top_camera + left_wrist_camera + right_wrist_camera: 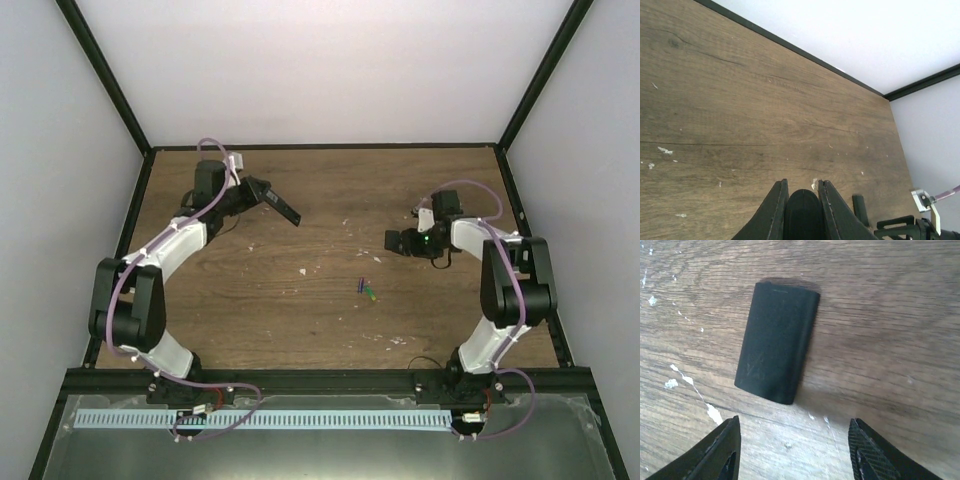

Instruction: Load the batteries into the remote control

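My left gripper [258,193] is shut on the black remote control [283,209] and holds it above the table at the back left, its free end pointing right. In the left wrist view the remote's rounded end [802,212] sits between the fingers [775,210]. The blue-purple battery [360,284] and the green battery [371,294] lie together on the table's middle. My right gripper [393,241] is open and empty, with its jaws wide over the table [794,440]. A black battery cover [777,340] lies flat just ahead of it.
The wooden table [300,320] carries scattered pale specks [303,270]. A black frame edges it at the back and sides [320,147]. The cover also shows in the left wrist view [859,209], beside the right arm.
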{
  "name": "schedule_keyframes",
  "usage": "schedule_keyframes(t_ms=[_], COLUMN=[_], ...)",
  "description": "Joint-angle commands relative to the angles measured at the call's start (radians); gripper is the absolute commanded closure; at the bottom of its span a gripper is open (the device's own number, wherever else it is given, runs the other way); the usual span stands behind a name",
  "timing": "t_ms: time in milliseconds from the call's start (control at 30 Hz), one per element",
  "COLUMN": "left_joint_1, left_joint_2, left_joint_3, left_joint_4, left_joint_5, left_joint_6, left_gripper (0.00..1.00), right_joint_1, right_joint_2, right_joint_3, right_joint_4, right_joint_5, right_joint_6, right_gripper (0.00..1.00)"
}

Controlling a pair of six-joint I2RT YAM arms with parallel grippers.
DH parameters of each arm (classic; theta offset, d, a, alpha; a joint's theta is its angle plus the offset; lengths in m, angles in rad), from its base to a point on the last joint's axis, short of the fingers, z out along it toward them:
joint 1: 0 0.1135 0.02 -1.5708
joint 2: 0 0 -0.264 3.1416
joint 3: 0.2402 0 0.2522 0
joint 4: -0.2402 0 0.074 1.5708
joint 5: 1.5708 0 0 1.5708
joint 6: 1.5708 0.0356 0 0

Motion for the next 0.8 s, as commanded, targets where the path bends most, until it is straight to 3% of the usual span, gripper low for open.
schedule_keyframes(t_ms=[0, 200, 300, 533, 767], left_joint_1=[0.004, -0.009, -0.026, -0.09, -0.114], left_joint_2=[-0.056, -0.151, -0.217, -0.345, -0.424], left_joint_3=[-0.062, -0.222, -0.307, -0.488, -0.55], left_joint_4=[0.074, 0.142, 0.158, 0.216, 0.194], left_joint_5=[0.066, 0.11, 0.112, 0.098, 0.066], left_joint_6=[0.01, -0.018, -0.028, -0.088, -0.114], left_gripper=[1.0, 1.0, 1.0, 1.0, 1.0], right_joint_1=[-0.011, 0.074, 0.17, 0.267, 0.397], right_joint_2=[-0.091, -0.197, -0.211, -0.218, -0.206], right_joint_3=[0.003, -0.03, -0.04, -0.12, -0.122], right_joint_4=[-0.104, -0.122, -0.139, -0.109, -0.154], right_joint_5=[0.104, 0.089, 0.112, 0.075, 0.129], right_joint_6=[-0.054, -0.009, 0.024, 0.089, 0.169], right_gripper=[0.48, 0.49, 0.5, 0.57, 0.61])
